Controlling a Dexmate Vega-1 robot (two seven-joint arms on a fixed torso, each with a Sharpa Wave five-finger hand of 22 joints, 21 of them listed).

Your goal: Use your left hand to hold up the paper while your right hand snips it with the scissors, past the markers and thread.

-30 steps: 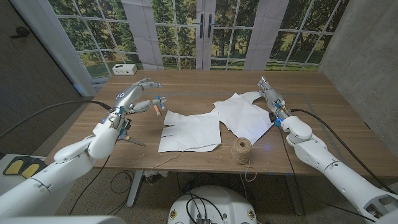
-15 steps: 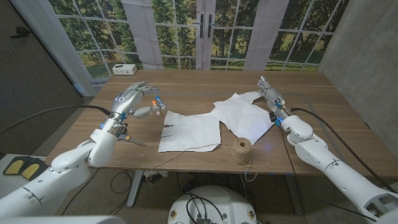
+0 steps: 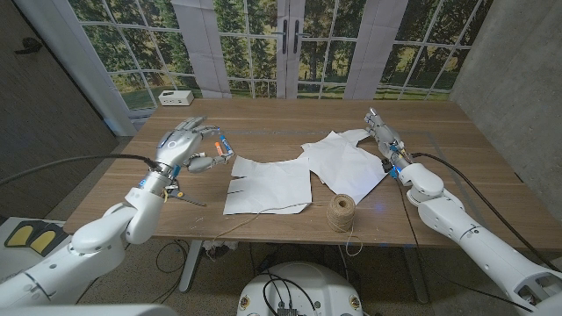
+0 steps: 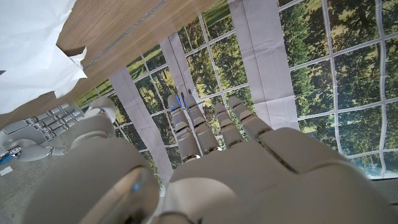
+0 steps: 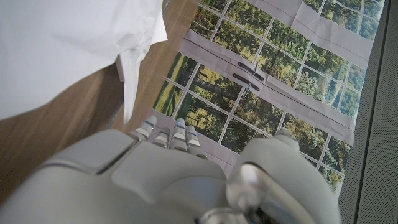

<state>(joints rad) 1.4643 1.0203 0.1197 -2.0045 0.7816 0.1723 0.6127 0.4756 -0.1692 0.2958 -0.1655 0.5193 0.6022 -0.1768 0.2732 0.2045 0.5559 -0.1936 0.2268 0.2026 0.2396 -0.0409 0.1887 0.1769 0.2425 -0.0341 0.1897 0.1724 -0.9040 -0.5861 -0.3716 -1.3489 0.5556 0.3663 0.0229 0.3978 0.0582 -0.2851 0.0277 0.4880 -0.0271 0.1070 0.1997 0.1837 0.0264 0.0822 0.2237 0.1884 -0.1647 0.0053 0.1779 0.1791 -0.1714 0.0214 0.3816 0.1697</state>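
With the left hand (image 3: 183, 143) holding two markers and the right hand (image 3: 382, 137) empty, fingers spread, the paper (image 3: 303, 172) lies flat mid-bench; I'd pinch its near-left edge cleanly before lifting.

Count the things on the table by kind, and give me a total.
Paper pieces: 2
Twine ball: 1
Scissors: 1
White box: 1
Markers: 2, held in the left hand
Total, markers aside: 5

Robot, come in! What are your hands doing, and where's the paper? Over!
Left hand raised, holding the markers. Right hand open beside the paper. Paper flat on table. Thread near its front edge.
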